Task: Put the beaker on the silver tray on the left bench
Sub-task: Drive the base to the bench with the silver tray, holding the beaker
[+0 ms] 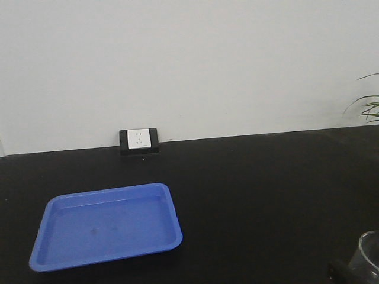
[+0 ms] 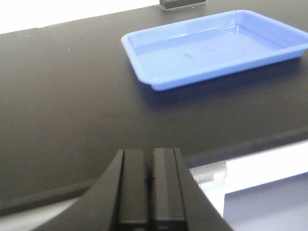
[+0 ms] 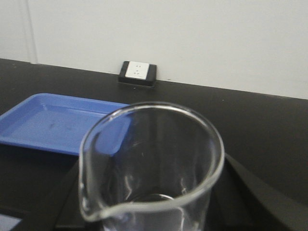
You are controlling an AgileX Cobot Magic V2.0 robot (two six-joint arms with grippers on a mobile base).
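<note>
Beaker: the clear, colourless glass beaker (image 3: 151, 163) sits between the two sides of the right claw, at the near right corner of the front view. Its pour lip points toward the wrist camera and it stands upright. It looks empty. The pictures do not show whether its base touches the worktop.
Right claw: the right claw (image 3: 154, 216) is grasping the beaker. Its dark fingers (image 3: 250, 187) lie close along both sides of the glass wall. In the front view only a dark piece of it shows, just left of the beaker.
Left claw: the left claw (image 2: 150, 159) is clenched, with its two black fingers pressed flat together and nothing between them. It hangs at the near edge of the worktop, well apart from the blue tray.
Worktop: the worktop (image 1: 266, 189) is flat matte black and runs back to a white wall (image 1: 189, 59).
Blue tray: the blue tray (image 1: 106, 228) is shallow, rectangular bright plastic with a raised rim. It lies flat on the near left part of the worktop, nothing in it, well apart from the beaker.
Wall socket: the wall socket (image 1: 139, 141) has a white face in a black housing. It stands at the far edge of the worktop against the wall, beyond the tray.
Plant leaves: a few green plant leaves (image 1: 370, 106) come in at the far right edge.
</note>
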